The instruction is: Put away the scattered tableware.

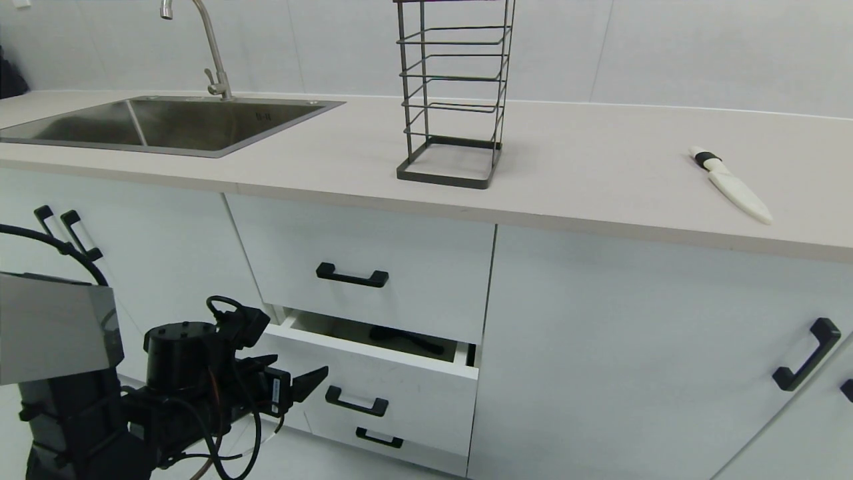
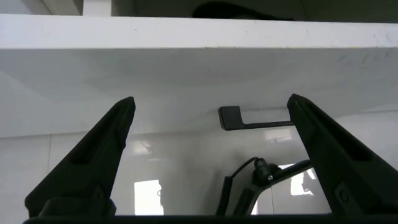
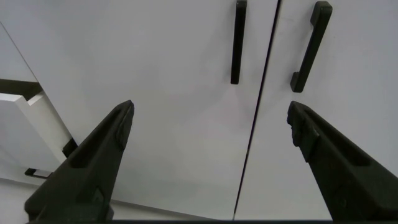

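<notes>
Head view: the knife [image 1: 730,185] lies slanted on the tabletop [image 1: 600,153], tip pointing front-right. Left hand [image 2: 211,106] and right hand [image 3: 210,112] are wide open, empty.

Knife [image 1: 730,185]: creamy white, with one black band
Countertop [image 1: 600,153]: pale beige, plain
Wire rack [image 1: 443,179]: dark grey
Sink [image 1: 173,123]: shiny silver-grey
Tap [image 1: 218,80]: shiny silver
Wall [image 1: 666,53]: pale grey-white, with thin lines between the tiles
Open drawer [image 1: 400,380]: white front
Drawer handles [image 1: 352,275]: black
Cupboard doors [image 1: 633,333]: white, plain
Left gripper [image 2: 211,99]: black
Right gripper [image 3: 210,107]: black
</notes>
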You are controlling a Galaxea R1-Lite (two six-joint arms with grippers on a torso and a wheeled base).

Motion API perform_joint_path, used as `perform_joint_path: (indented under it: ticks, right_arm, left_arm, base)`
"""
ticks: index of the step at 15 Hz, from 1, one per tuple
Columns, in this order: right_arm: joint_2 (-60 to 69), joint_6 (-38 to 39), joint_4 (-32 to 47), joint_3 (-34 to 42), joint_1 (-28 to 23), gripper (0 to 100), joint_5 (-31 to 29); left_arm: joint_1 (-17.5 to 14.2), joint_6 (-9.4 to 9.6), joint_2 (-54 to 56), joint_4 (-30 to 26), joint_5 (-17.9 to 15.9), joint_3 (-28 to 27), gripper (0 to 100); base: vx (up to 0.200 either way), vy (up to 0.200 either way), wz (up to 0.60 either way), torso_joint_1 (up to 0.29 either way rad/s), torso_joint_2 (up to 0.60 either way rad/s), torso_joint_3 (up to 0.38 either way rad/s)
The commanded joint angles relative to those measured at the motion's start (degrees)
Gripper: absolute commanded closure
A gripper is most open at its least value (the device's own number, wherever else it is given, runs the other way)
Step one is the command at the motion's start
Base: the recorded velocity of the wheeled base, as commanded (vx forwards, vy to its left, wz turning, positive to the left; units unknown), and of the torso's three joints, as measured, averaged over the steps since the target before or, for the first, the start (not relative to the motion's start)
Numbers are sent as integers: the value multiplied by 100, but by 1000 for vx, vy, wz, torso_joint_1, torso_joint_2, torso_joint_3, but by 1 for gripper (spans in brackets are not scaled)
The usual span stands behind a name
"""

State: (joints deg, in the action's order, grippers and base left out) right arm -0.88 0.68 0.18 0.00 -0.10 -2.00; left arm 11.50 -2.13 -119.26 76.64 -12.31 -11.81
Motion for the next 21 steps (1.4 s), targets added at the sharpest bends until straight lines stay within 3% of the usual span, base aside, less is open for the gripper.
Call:
perform_joint_path:
  ticks: [1,14,21]
  right_arm:
    - [-9,2,-1,0,1,0,-2]
    - [0,2,-1,0,1,0,-2]
    - [0,2,-1,0,1,0,-2]
  left_arm:
    - [2,2,-141,0,-8,-216,0]
    - [-7,-6,-554,202,-26,-937,0]
    - [19,-15,-502,290,-34,-867,0]
  base:
    - [0,0,0,0,0,0]
    - [0,0,0,0,0,0]
    - [0,0,0,0,0,0]
